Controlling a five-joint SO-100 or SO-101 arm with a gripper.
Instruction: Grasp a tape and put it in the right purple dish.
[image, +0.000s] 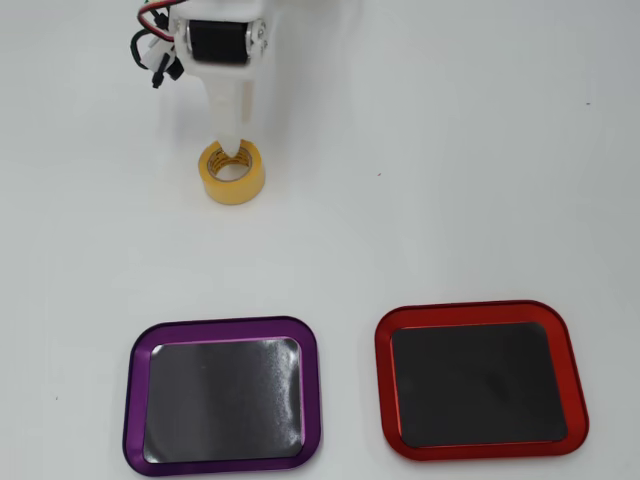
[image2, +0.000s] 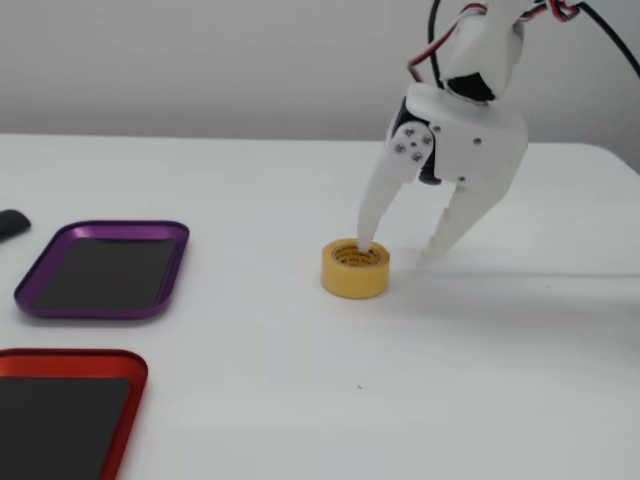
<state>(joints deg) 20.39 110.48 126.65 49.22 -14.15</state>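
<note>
tape (image2: 355, 269), a small yellow roll with a tan printed core, lies flat on the white tabletop (image2: 300, 400) with its hole facing up, directly under the white gripper (image2: 398, 254). the jaws are spread apart and straddle the roll's wall. in the fixed view, one finger (image2: 372, 236) dips into the hole of the roll, and the other finger (image2: 440, 240) comes down outside the roll, on its right side in that view, near the tabletop. so the right-hand wall of the roll in that view sits between the two fingers, and closing them should pinch that wall. whether either finger already touches the tape cannot be told.

in the overhead view the gripper (image: 233, 150) reaches down from the top of the picture, and the tape (image: 232, 172) sits just below its tip. well apart from the roll, toward the bottom of that view, lie two shallow trays side by side: the purple dish (image: 222, 327) at lower left, almost straight below the tape, and a red-rimmed tray (image: 480, 309) at lower right. both trays hold nothing. in the fixed view the purple dish (image2: 105, 230) lies to the left of the tape.
</note>
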